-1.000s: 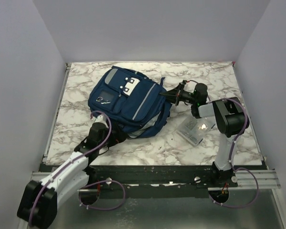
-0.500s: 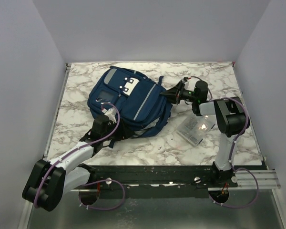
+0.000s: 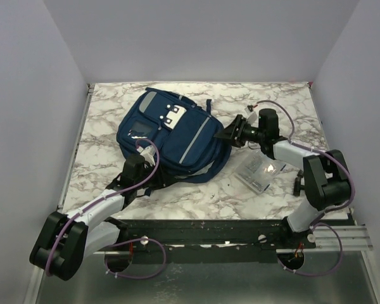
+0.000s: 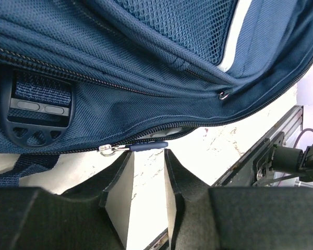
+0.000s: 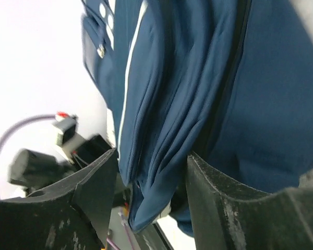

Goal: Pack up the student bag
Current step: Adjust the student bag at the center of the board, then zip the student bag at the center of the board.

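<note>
The student bag (image 3: 171,136), navy with pale grey stripes and white clips, lies flat on the marble table. My left gripper (image 3: 149,177) is at its near edge. In the left wrist view that gripper (image 4: 147,156) is narrowly open, with bare table between its fingers. A blue zipper pull (image 4: 148,146) lies just across the fingertips, ungripped. My right gripper (image 3: 224,137) is at the bag's right side. In the right wrist view the right gripper (image 5: 151,156) stands open with a loose fold of bag fabric (image 5: 156,172) hanging between its fingers, not pinched.
A clear plastic pouch (image 3: 256,171) lies on the table right of the bag, near the right arm. A black strap buckle (image 4: 36,112) sits on the bag's side. The table's metal front rail (image 4: 261,151) runs close behind the left gripper.
My left gripper moved up to the bag's near edge and its jaws narrowed. My right gripper opened and let go of the bag's right side, and the right arm's elbow swung out to the right.
</note>
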Robot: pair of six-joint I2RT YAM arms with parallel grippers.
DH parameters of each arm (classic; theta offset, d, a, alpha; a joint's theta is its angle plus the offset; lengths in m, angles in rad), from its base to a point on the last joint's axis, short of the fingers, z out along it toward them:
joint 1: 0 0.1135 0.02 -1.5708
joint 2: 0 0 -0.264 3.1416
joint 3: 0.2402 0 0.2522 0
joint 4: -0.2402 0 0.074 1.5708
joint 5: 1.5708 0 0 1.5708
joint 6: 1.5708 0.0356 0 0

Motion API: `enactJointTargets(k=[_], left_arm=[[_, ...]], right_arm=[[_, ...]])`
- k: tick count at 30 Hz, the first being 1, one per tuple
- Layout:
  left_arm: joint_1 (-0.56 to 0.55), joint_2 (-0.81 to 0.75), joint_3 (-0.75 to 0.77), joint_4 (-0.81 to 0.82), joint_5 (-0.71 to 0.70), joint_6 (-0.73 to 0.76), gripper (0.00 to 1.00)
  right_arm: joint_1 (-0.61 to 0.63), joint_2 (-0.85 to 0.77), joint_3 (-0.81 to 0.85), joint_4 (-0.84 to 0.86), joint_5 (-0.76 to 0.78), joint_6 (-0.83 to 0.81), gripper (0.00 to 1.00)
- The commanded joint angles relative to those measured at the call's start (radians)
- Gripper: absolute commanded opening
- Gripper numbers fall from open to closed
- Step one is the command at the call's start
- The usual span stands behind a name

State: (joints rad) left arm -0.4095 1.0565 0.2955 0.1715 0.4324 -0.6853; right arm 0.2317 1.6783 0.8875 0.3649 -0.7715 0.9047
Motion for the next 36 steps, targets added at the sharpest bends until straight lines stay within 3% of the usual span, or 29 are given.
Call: enactJointTargets(k=[1, 5, 8, 13, 18, 22, 26, 31, 34, 36], left_arm=[[-0.001, 0.004, -0.008, 0.029, 0.029, 0.004, 0.26], [0.000, 0.006, -0.012, 0.027, 0.034, -0.008, 0.22], [-0.001, -0.019, -0.030, 0.021, 0.042, -0.025, 0.38], [0.001, -0.099, -0.059, -0.009, 0.058, -0.057, 0.48], [0.003, -0.217, -0.038, -0.146, 0.017, -0.092, 0.61], [0.031, -0.351, 0.042, -0.402, -0.153, -0.105, 0.67], [0.118, -0.414, 0.169, -0.618, -0.258, -0.090, 0.73], [0.225, -0.431, 0.232, -0.662, -0.171, -0.109, 0.76], [0.250, -0.426, 0.243, -0.665, -0.127, -0.152, 0.76], [0.254, -0.430, 0.241, -0.664, -0.099, -0.174, 0.76]], right_arm=[[0.106, -0.149, -0.068, -0.209, 0.189, -0.186, 0.58], [0.154, -0.332, -0.176, -0.248, 0.350, -0.225, 0.61], [0.184, -0.460, -0.238, -0.291, 0.448, -0.276, 0.66], [0.260, -0.616, -0.282, -0.357, 0.489, -0.364, 0.69], [0.434, -0.667, -0.341, -0.234, 0.484, -0.334, 0.59], [0.616, -0.584, -0.381, -0.064, 0.588, -0.276, 0.50], [0.749, -0.413, -0.353, 0.082, 0.730, -0.185, 0.53], [0.935, -0.177, -0.340, 0.338, 1.026, -0.088, 0.60], [1.053, -0.039, -0.362, 0.608, 1.290, -0.145, 0.64], [1.068, 0.073, -0.356, 0.740, 1.351, -0.172, 0.65]])
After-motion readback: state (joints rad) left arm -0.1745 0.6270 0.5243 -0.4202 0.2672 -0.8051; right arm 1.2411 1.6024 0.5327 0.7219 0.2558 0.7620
